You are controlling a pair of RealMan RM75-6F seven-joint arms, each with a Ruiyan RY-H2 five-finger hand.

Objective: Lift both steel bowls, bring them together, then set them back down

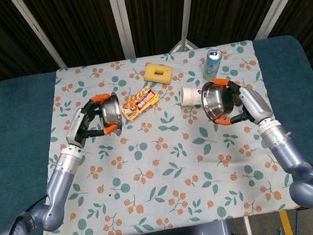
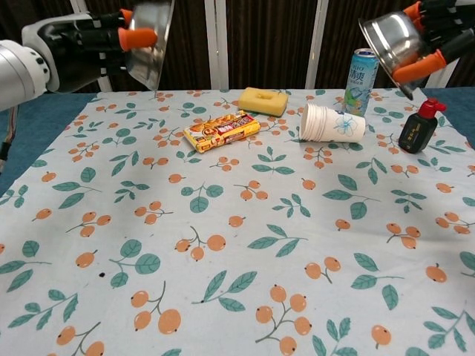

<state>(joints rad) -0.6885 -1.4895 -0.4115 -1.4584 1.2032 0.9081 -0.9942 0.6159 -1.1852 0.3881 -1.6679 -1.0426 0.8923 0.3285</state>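
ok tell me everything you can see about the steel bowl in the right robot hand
The steel bowl is round, shiny metal with a thin rim, and its polished inside mirrors the room. The right robot hand grips it with orange-tipped fingers wrapped over the rim and outer wall. It is lifted clear of the table and tipped steeply on its side, mouth facing the middle of the table. It looks empty. In the head view it hangs near the tipped paper cup, touching nothing but the hand.

Left robot hand (image 1: 89,123) raised, gripping, right robot hand (image 1: 244,103) raised, gripping, well apart
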